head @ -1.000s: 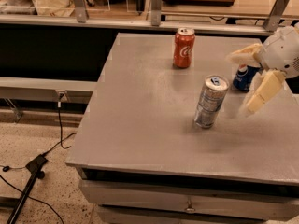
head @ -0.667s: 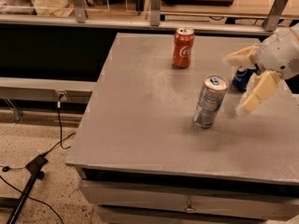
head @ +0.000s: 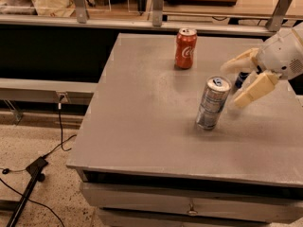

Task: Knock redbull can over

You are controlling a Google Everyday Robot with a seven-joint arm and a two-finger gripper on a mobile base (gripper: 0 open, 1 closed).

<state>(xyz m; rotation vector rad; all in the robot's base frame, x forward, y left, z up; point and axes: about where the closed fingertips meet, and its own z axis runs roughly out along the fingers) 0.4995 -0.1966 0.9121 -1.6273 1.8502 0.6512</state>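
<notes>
The redbull can point(head: 212, 103) is a slim silver can with blue patches and a blue tab top. It stands upright on the grey table point(head: 142, 117). My gripper point(head: 240, 81) is just to its right, fingers spread open, with the near finger point(head: 253, 90) close beside the can's top and the far finger point(head: 239, 60) behind it. I cannot tell whether a finger touches the can.
A red Coca-Cola can point(head: 185, 48) stands upright at the back of the table. A dark blue can point(head: 240, 79) is mostly hidden behind my gripper. A shelf rail point(head: 142, 22) runs behind the table. A cable and stand point(head: 33, 169) lie on the floor at left.
My gripper has moved left, closer to the redbull can. The can stays in the same place and still stands upright.
</notes>
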